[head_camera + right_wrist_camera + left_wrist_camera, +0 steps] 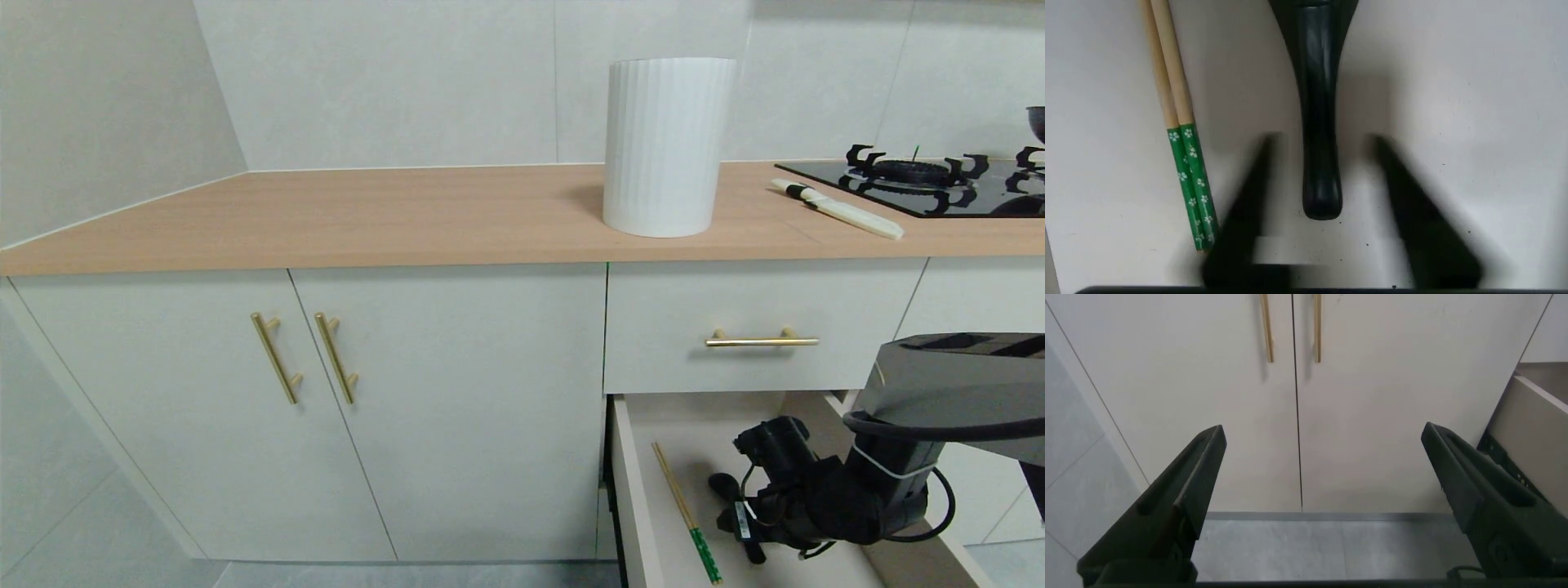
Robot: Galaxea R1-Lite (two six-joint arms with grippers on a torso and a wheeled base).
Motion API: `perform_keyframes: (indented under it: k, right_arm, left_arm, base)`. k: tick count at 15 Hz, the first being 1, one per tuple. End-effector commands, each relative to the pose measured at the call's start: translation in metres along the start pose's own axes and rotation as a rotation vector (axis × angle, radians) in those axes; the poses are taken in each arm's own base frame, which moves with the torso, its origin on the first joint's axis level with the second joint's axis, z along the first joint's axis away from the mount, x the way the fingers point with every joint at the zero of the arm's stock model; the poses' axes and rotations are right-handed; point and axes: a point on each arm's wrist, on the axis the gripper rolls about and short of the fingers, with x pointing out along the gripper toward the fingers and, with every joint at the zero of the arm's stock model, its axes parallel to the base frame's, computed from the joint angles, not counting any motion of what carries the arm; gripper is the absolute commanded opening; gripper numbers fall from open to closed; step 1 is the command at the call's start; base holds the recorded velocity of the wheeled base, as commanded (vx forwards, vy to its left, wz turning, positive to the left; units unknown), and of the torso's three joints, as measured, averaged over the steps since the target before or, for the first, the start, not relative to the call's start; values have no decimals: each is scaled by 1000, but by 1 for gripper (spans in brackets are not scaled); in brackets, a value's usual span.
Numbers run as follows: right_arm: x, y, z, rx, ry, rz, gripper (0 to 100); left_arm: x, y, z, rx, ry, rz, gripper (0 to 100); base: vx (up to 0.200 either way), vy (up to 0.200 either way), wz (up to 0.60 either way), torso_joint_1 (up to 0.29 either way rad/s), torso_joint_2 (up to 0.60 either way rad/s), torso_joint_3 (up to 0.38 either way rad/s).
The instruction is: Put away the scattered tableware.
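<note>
Right gripper [1321,145] spread — astride spoon [1319,82], chopsticks [1180,122] beside

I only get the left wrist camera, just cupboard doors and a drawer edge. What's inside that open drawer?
Observer: A pair of chopsticks with green ends lies on the drawer floor, near its left wall.
Operator: Where's the right claw?
Observer: The right claw is open above the drawer, one finger either side of the handle of a black spoon, not touching it.
Operator: Anything on the counter?
Observer: A white knife lies on the counter between a white ribbed canister and the stove.
</note>
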Motion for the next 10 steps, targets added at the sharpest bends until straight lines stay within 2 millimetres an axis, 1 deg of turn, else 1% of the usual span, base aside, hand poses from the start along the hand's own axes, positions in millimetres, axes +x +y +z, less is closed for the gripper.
perform_keyframes:
  k: [1,3,5,7,9,10]
  right_arm:
    - [0,0,0,0,-4,1,100]
    - [-3,0,0,3,-14,1,100]
    - [-13,-2,2,5,-31,-11,100]
    - [-52,4,11,-2,-118,28,100]
    - [-84,8,17,-12,-189,68,100]
    - [-92,10,18,-19,-206,80,100]
  left_arm:
    - [0,0,0,0,0,0,100]
    - [0,0,0,0,0,0,100]
    - [0,0,0,0,0,0,100]
    - [0,0,0,0,0,0,100]
    - [0,0,0,0,0,0,100]
    - [0,0,0,0,0,0,100]
  base:
    - [0,0,0,0,0,0]
    - [0,0,0,0,0,0]
    - [0,0,0,0,0,0]
    - [0,0,0,0,0,0]
    - [0,0,0,0,0,0]
    - [0,0,0,0,0,0]
